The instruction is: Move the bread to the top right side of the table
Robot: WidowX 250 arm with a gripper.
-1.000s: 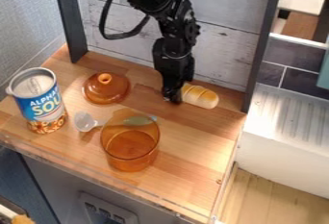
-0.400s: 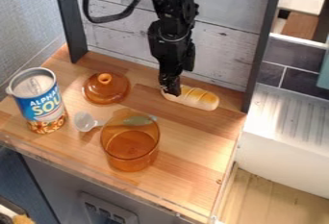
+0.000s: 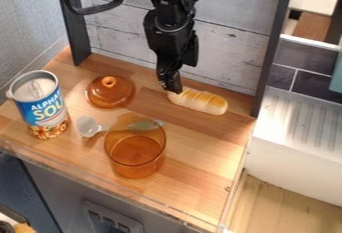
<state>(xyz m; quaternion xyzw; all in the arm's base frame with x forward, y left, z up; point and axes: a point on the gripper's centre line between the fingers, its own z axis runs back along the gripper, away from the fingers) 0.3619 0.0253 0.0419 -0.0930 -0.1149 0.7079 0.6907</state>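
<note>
The black gripper (image 3: 170,86) hangs at the back middle of the table, its tip by the left end of the bread, slightly above it. A pale loaf of bread (image 3: 202,102) with browned, scored top lies at the back right of the wooden table (image 3: 200,134), near the rear wall. Whether gripper and bread touch, I cannot tell.
An amber lid (image 3: 110,93) lies left of the gripper. A soup can (image 3: 41,108) stands at the left edge. An amber glass pot (image 3: 135,149) stands at the front middle, with a spoon (image 3: 90,127) behind it. A dark post (image 3: 270,52) rises at the back right corner.
The gripper has risen and shifted left, from over the bread's left part to beside its left end. More of the bread shows; between the last two frames it stays in place.
</note>
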